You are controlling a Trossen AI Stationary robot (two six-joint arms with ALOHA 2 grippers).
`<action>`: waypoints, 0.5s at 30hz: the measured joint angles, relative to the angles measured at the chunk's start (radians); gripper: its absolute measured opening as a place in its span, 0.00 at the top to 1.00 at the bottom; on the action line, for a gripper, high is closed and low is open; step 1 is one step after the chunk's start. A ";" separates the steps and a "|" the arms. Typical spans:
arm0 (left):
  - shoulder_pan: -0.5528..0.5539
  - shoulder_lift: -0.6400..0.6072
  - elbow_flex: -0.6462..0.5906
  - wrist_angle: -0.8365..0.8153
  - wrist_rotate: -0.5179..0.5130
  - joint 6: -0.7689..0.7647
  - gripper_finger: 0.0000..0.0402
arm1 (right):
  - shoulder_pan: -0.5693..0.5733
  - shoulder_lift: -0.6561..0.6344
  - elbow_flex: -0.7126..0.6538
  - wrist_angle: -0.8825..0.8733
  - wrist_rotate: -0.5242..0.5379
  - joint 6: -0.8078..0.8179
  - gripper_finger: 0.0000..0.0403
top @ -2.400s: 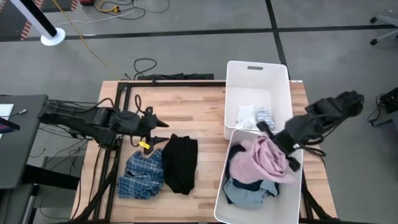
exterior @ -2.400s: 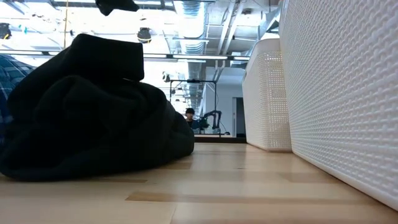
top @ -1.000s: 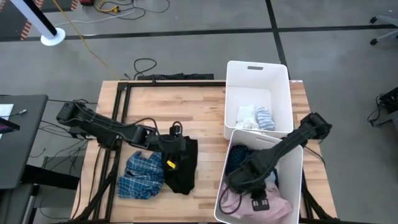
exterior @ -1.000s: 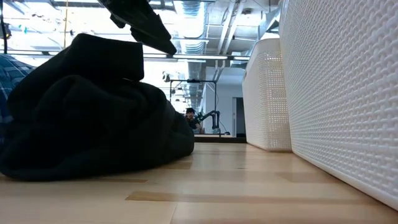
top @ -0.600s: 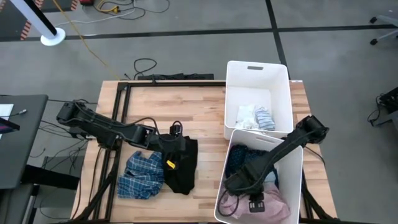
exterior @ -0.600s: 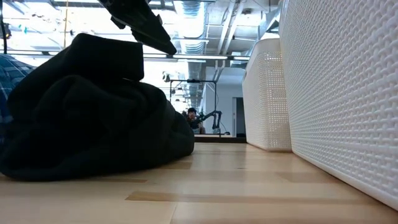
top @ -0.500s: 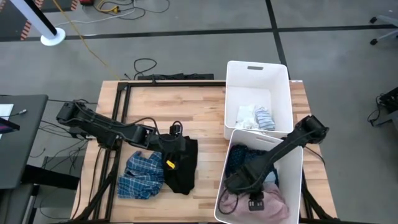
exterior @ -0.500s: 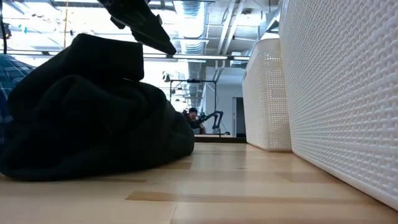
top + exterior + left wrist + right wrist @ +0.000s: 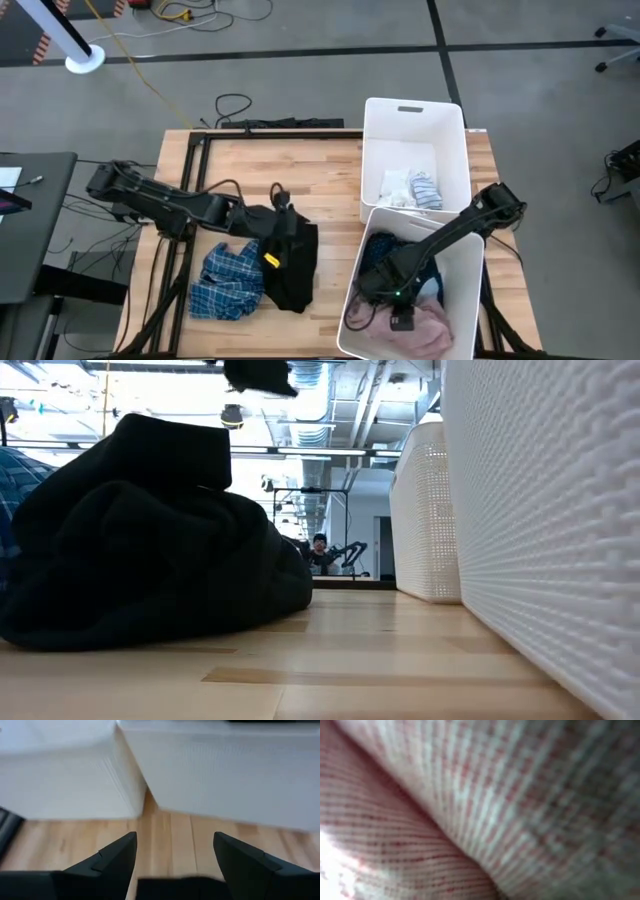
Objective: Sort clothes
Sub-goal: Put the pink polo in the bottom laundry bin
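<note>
Left claw over wooden table

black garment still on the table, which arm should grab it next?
Left. The left gripper is open, right over the black garment, next to the plaid shirt. The right gripper is down in the near bin, pressed into the pink garment.

Left wrist view. Left gripper: two dark fingers spread apart, nothing between them. Wooden desk shows in the gap. A dark edge lies between the finger bases; too blurred to identify. Beyond the desk, two white bins stand side by side: one, the other, with a narrow gap between them.
</note>
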 joint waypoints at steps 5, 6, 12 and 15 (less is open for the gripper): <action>0.000 -0.048 0.074 0.001 -0.018 0.055 0.35 | -0.003 0.000 0.000 0.026 0.001 0.012 0.90; 0.000 -0.056 0.087 -0.001 -0.025 0.062 0.35 | -0.003 0.000 0.000 0.031 0.001 0.013 0.90; 0.000 -0.103 0.107 -0.008 -0.079 0.090 0.35 | -0.001 0.000 0.000 0.035 0.010 0.015 0.83; 0.000 -0.116 0.107 -0.029 -0.110 0.089 0.35 | -0.001 0.000 0.000 0.035 0.011 0.016 0.76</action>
